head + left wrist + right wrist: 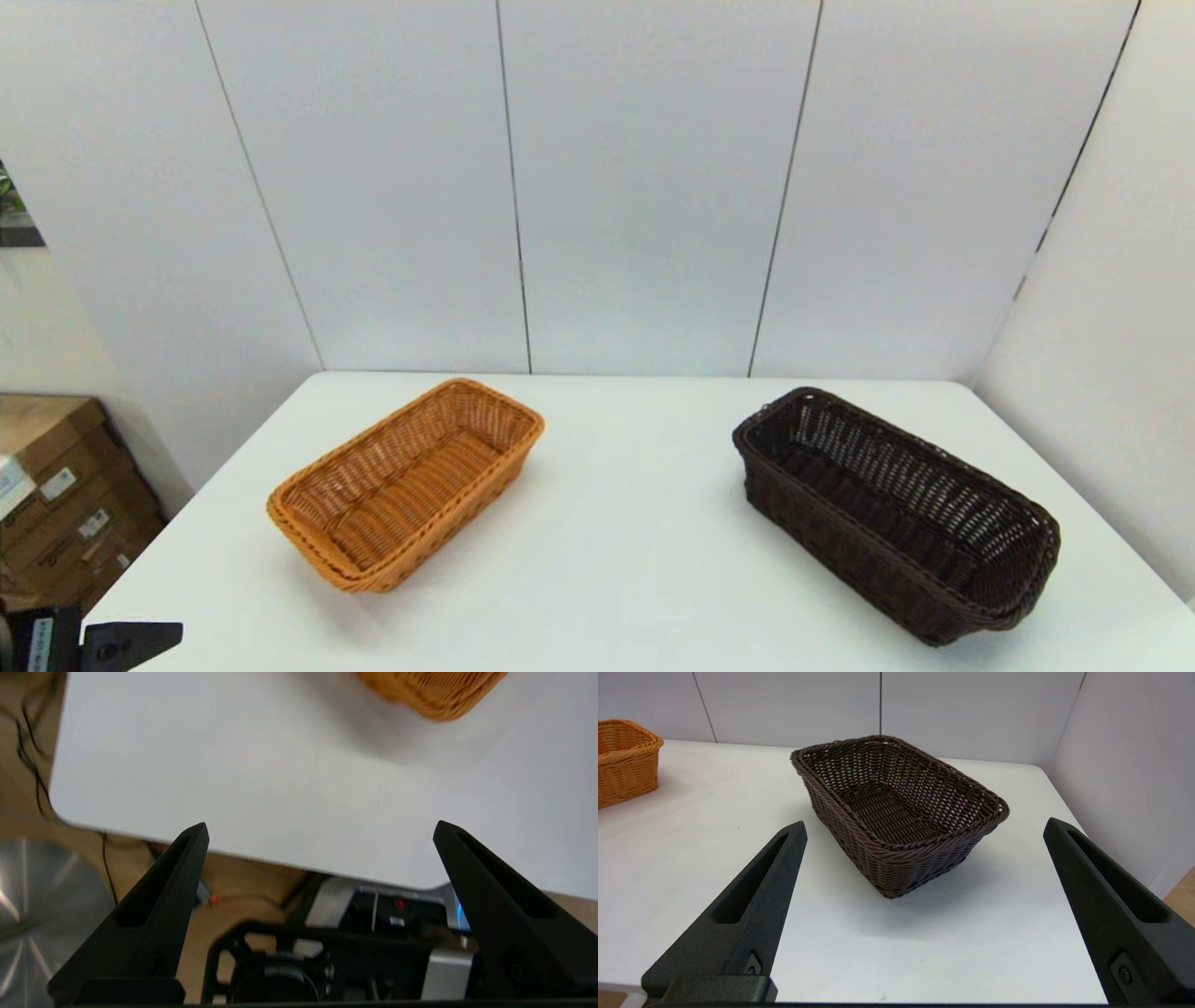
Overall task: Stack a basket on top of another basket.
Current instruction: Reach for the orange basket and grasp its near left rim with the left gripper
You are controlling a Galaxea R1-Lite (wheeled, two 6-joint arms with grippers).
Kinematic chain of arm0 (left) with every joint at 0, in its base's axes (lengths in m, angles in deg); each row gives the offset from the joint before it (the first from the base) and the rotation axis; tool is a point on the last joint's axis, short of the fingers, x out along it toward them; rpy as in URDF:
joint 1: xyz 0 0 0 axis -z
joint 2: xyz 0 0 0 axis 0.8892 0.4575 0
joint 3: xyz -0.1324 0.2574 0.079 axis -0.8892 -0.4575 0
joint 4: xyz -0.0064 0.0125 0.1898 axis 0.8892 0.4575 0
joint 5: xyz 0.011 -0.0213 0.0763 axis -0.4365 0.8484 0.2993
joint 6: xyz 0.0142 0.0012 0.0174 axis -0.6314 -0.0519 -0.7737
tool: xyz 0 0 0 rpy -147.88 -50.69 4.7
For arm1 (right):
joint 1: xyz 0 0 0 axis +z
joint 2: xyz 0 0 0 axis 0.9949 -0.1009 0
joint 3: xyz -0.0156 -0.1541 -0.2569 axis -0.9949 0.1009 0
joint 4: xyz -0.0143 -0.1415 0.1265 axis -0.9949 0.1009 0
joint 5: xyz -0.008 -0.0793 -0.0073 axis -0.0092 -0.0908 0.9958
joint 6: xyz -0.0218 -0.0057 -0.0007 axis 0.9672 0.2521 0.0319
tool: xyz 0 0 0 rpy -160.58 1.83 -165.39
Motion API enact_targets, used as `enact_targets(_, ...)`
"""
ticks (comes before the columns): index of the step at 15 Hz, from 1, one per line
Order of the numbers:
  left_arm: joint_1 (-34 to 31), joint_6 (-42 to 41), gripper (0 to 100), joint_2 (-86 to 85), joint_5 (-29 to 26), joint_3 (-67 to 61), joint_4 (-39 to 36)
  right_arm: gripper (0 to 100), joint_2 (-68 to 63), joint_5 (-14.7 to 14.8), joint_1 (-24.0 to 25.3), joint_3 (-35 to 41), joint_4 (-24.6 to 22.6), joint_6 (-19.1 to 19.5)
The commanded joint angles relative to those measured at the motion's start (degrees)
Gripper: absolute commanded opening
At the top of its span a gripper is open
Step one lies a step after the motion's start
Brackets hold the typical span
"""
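Nothing stacked yet: dark basket (896, 513) and orange basket (406, 483) well apart on surface (616, 560). Right claw (924, 830) and left claw (320, 830) both wide, empty.

Lab — white panels (653, 187), stacked cartons (56, 504)

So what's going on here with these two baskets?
Nothing is being handled yet. The dark basket sits on the right of the white table and the orange basket on the left, well apart, both empty. The robot's right hand is open at the table's near edge, pointed at the dark basket. Its left hand is open too, low by the near left corner. The dark basket is meant to go on the orange one.
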Motion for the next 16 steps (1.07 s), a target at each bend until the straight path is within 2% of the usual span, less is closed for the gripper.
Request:
enact_targets(1,-0.1,5.3,100,9.5,0.0,6.3,7.8,100,0.0,-0.1,0.0,0.0,0.0,0.1)
enact_targets(8,0.0,25.5,100,30.8,0.1,20.2,7.2,100,0.0,-0.1,0.0,0.0,0.0,0.1)
enact_targets(12,0.2,30.5,100,43.6,0.1,25.0,3.1,100,0.0,-0.1,0.0,0.0,0.0,0.1)
enact_targets(16,0.3,33.8,100,53.9,0.2,32.1,2.9,100,0.0,-0.1,0.0,0.0,0.0,0.1)
